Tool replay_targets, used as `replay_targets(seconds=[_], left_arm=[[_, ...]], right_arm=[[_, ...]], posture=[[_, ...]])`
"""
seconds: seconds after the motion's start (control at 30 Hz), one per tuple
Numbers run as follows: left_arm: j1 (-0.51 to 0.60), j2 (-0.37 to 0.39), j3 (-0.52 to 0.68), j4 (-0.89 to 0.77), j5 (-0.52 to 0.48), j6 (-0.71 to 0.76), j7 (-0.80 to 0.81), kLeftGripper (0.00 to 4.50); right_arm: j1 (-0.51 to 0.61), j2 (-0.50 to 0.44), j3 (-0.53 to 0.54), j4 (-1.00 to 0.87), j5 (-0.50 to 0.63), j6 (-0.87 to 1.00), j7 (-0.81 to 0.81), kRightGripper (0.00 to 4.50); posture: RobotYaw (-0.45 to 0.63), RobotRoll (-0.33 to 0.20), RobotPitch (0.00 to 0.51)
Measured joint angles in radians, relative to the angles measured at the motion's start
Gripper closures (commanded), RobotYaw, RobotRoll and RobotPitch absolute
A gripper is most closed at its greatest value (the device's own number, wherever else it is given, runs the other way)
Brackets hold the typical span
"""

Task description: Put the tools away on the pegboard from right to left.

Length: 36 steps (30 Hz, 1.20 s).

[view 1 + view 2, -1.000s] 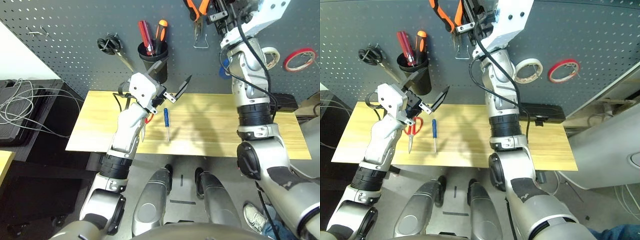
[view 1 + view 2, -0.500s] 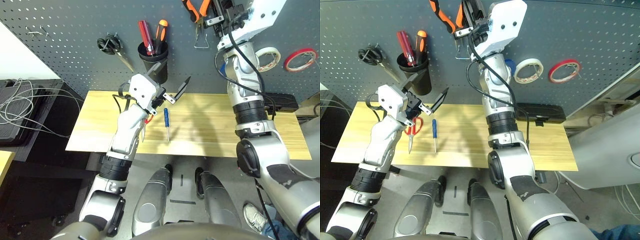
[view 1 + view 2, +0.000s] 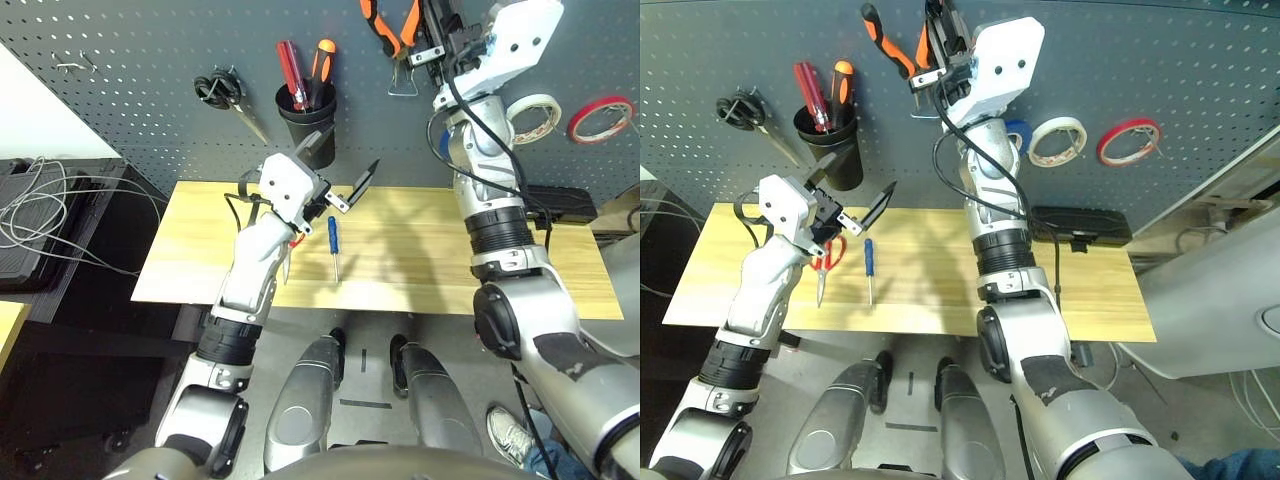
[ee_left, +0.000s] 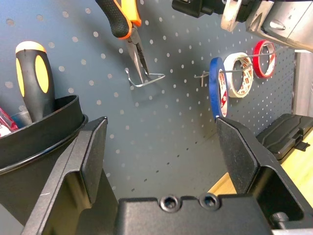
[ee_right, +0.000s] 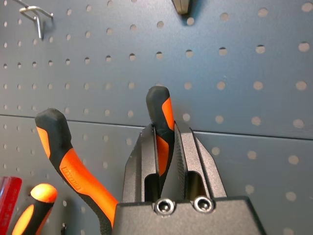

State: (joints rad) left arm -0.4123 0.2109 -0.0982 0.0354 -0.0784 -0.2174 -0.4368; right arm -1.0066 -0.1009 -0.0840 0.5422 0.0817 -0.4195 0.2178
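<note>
The right arm reaches steeply up toward twelve o'clock, its tool clamped tight on one handle of the pliers. The left arm is bent low, forearm angled toward one o'clock, its tool with both fingers spread wide, holding nothing.

Bright even light, soft arm shadows on tabletop, wide-angle edge bending, wrist-view foreground blur.
</note>
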Motion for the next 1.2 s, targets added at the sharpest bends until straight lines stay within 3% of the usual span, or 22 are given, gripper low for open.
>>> replay_targets(seconds=[0.63, 0.87, 1.03, 1.2], left_arm=[[0.0, 0.007, -0.001, -0.01, 0.002, 0.003, -0.009, 0.0], [0.0, 0.011, -0.006, -0.01, 0.001, 0.007, -0.026, 0.0], [0.003, 0.021, -0.029, -0.009, 0.003, 0.02, -0.059, 0.0], [0.024, 0.039, -0.054, -0.001, 0.007, 0.043, -0.092, 0.0]], right_arm=[[0.044, 0.001, 0.015, 0.093, -0.028, -0.037, -0.043, 4.23], [0.06, 0.001, 0.014, 0.062, -0.014, -0.001, -0.041, 1.85], [0.144, -0.015, 0.015, -0.113, 0.011, 0.079, -0.009, 0.16], [0.271, -0.058, 0.015, -0.308, 0.071, 0.215, 0.046, 0.07]], posture=[[0.16, 0.0, 0.232], [0.16, 0.0, 0.239], [0.15, 0.0, 0.244], [0.14, 0.0, 0.248]])
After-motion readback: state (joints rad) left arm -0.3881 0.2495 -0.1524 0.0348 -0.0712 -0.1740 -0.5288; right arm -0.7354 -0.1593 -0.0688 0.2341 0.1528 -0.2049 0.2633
